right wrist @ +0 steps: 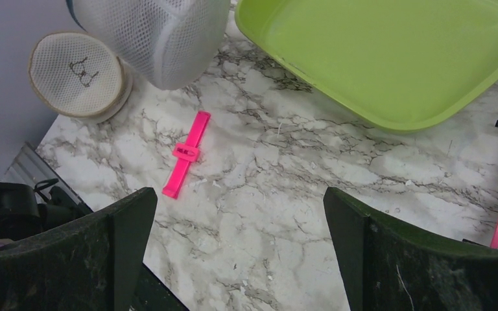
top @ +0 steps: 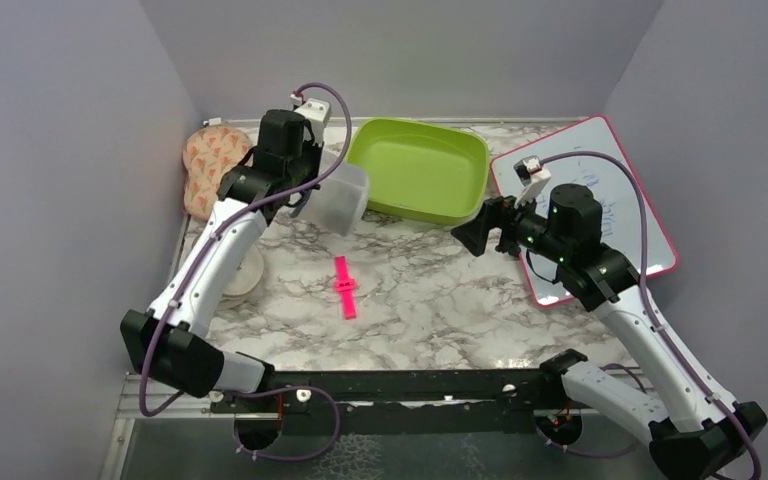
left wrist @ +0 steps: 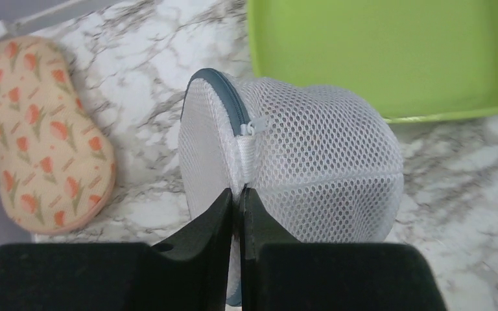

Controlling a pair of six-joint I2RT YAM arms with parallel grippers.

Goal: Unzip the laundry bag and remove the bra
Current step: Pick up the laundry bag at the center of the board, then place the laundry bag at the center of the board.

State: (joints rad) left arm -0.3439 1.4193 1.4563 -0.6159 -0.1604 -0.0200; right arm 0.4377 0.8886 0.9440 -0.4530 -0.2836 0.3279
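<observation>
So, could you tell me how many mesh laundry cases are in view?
2: the laundry bag in the left gripper, a beige case beside the left arm; none seems hidden.

- The top camera sits above and behind my bases, looking down over the whole table (top: 430, 300).
- My left wrist camera looks past my left gripper (left wrist: 237, 192), very close to the bag (left wrist: 324, 162).
- My right wrist camera looks down past my right gripper (right wrist: 240, 194) from farther off.
- All three share bag and tray (top: 420, 170).
</observation>
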